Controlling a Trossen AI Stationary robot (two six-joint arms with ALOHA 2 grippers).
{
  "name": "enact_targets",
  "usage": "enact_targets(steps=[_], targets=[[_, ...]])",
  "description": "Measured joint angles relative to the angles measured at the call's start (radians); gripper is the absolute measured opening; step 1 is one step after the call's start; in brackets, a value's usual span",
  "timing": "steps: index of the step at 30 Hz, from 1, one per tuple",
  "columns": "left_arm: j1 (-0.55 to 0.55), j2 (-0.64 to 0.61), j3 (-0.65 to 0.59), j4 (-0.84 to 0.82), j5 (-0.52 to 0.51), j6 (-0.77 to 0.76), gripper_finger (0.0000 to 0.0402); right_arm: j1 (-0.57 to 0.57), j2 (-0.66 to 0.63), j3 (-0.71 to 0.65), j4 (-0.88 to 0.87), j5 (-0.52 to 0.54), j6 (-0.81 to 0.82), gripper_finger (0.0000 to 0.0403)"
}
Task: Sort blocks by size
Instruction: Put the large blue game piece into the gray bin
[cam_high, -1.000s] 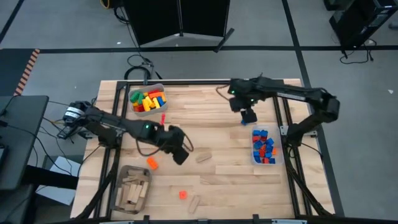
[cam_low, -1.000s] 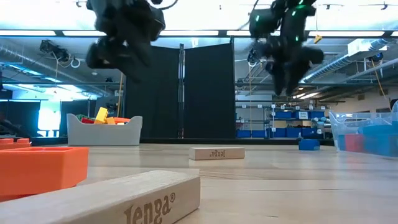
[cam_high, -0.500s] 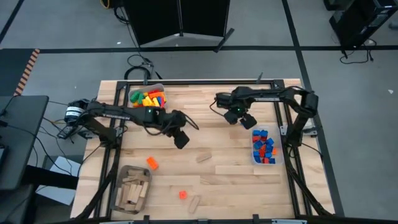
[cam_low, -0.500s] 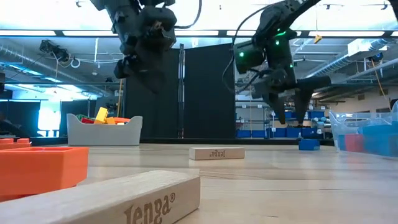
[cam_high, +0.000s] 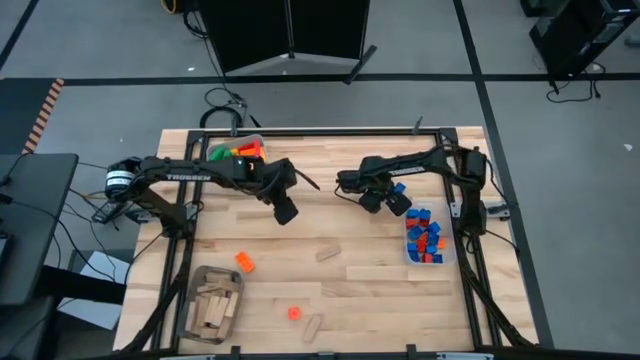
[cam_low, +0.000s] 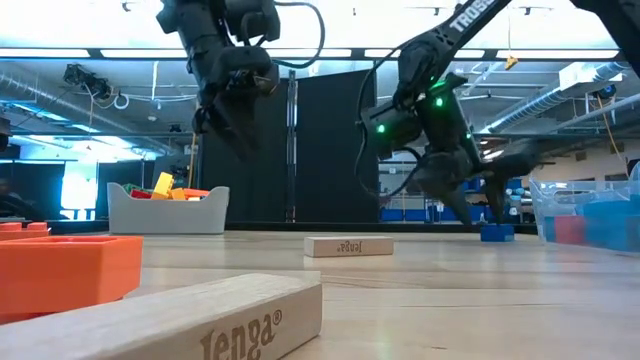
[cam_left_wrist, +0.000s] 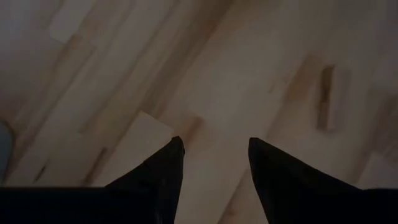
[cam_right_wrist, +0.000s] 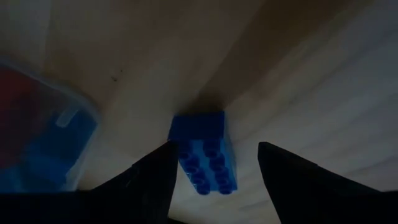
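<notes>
High view: the right hand (cam_high: 393, 200) has come down low since a second ago and now sits over a small blue block (cam_right_wrist: 203, 152) on the table (cam_high: 350, 260), just left of the clear bin (cam_high: 428, 236) of red and blue blocks. Its fingers (cam_right_wrist: 149, 180) stand apart on both sides of the block, not holding it. The left hand (cam_high: 285, 211) has moved farther back toward the grey bin (cam_low: 167, 209), fingers partly apart and holding nothing. An orange block (cam_high: 244, 263) and wooden pieces (cam_high: 328, 252) lie nearer.
</notes>
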Motion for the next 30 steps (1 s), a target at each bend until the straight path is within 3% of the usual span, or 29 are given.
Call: enact_targets(steps=[11, 20, 25, 30], targets=[[0.046, 0.000, 0.000, -0.032, 0.003, 0.090, 0.0188, -0.015, 0.036, 0.014, 0.134, 0.048, 0.076, 0.0224], [0.054, 0.000, 0.000, -0.033, 0.003, 0.094, 0.0188, -0.081, 0.034, 0.217, 0.066, 0.027, 0.155, 0.0213], [0.054, 0.000, 0.000, -0.033, 0.003, 0.090, 0.0188, -0.166, 0.033, 0.359, -0.092, 0.000, 0.429, 0.0212], [0.054, 0.000, 0.000, -0.033, 0.003, 0.086, 0.0188, -0.315, 0.015, 0.400, -0.235, -0.207, 0.683, 0.0210]])
